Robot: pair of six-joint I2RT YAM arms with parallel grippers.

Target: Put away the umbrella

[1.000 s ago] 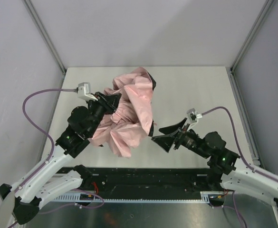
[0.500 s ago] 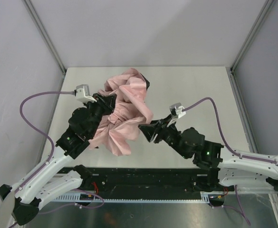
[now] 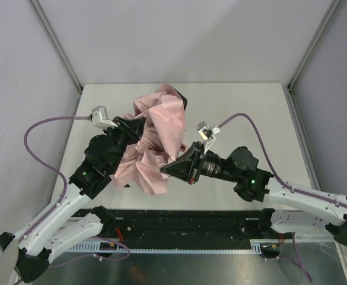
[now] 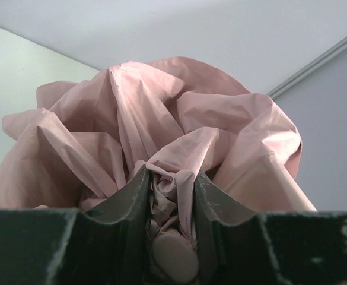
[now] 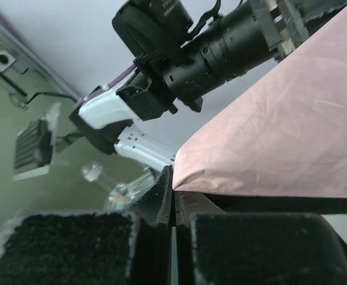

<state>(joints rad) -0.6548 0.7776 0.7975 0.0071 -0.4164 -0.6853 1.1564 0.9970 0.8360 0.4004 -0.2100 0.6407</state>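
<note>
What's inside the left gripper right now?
Bunched pink umbrella fabric and a rounded pink end sit inside the left gripper. Fabric covers whatever lies deeper.

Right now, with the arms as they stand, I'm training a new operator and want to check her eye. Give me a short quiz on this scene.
1. True or false: the umbrella is folded into a tight, compact bundle.
2. Which hand has bunched pink fabric between its fingers?
3. The right hand is: A) wide open; B) shut, tips at the fabric's edge; C) out of view.
Key: 1 false, the fabric billows loose. 2 the left hand. 3 B.
</note>
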